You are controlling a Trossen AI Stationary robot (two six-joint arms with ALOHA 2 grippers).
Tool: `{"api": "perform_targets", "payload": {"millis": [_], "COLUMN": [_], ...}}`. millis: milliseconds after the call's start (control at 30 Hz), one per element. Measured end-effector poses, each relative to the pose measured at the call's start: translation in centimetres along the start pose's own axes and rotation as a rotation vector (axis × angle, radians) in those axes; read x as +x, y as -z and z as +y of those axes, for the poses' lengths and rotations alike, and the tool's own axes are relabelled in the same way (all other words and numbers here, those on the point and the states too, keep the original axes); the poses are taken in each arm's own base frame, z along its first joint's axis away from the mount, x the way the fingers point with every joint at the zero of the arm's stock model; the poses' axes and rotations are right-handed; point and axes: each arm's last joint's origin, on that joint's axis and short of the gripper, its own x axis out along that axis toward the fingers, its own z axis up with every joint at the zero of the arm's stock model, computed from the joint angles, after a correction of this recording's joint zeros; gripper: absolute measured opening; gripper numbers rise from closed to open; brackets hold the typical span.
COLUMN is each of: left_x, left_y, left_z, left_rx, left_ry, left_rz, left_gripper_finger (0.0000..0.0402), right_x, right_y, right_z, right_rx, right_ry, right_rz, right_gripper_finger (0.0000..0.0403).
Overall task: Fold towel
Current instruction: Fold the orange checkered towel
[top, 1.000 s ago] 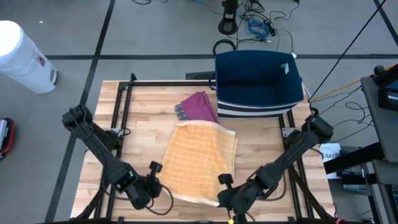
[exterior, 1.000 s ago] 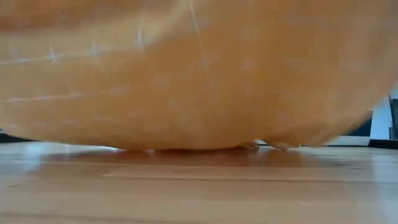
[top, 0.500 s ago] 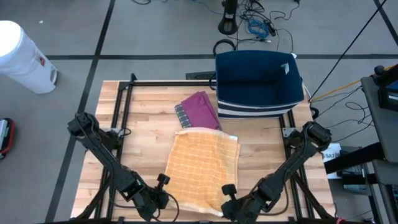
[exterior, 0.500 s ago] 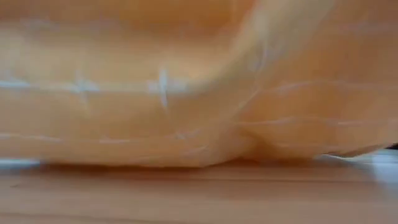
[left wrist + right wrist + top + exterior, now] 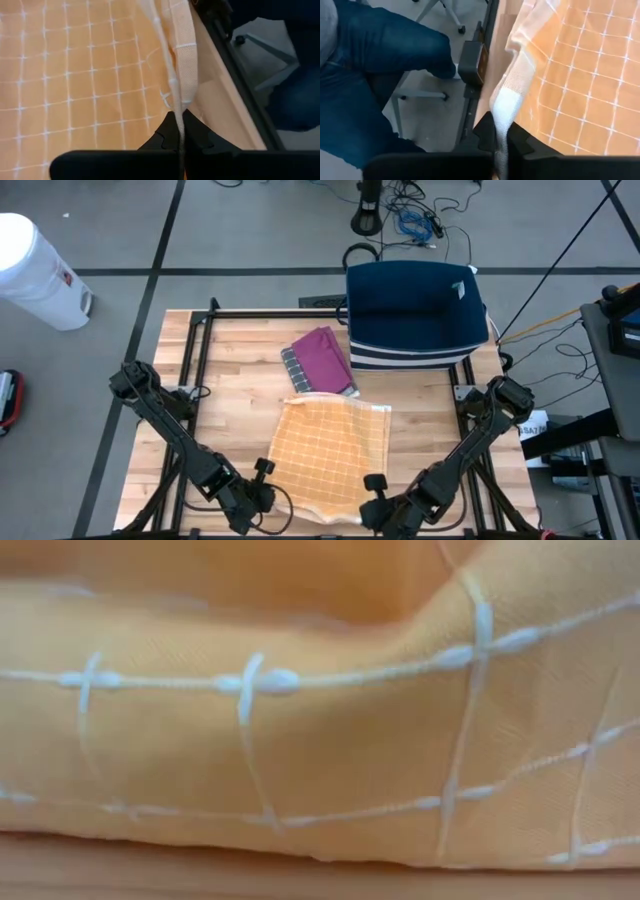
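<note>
I see the orange towel (image 5: 328, 457) spread on the table (image 5: 230, 370), its near edge at six o'clock, lifted off the wood. My left gripper (image 5: 262, 498) is clenched on the near left corner, the hem pinched between its fingers (image 5: 162, 138). My right gripper (image 5: 368, 505) pinches the near right corner. A purple cloth (image 5: 320, 360) lies at twelve o'clock, beside a navy bag (image 5: 415, 305)

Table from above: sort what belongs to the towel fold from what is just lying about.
In the job:
orange towel, spread on the wooden table
left gripper, shut on a near corner
right gripper, shut on the other near corner

Lying about:
purple cloth
navy striped bag
white bin on the floor
</note>
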Motion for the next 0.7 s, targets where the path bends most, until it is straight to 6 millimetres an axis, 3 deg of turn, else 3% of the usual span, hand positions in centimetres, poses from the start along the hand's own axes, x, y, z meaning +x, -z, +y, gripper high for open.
{"api": "perform_targets", "payload": {"millis": [133,500,700], "left_x": [-0.02,-0.17,-0.15], "left_y": [0.06,-0.55,-0.43], "left_z": [-0.18,-0.92,-0.71], "left_rx": [-0.018,-0.037,-0.03], "left_ry": [0.032,0.086,0.032], "left_rz": [0.011,-0.06,-0.06], "left_gripper_finger": [0.0022,0.0137,0.0179], "right_x": [0.0,-0.06,-0.01], "right_y": [-0.09,-0.38,-0.52], "right_z": [0.07,0.55,0.1], "right_rx": [0.016,0.047,0.021], "right_ry": [-0.01,-0.064,0.026], "right_rz": [-0.007,-0.032,-0.078], "right_gripper_finger": [0.0036,0.0184,0.022]}}
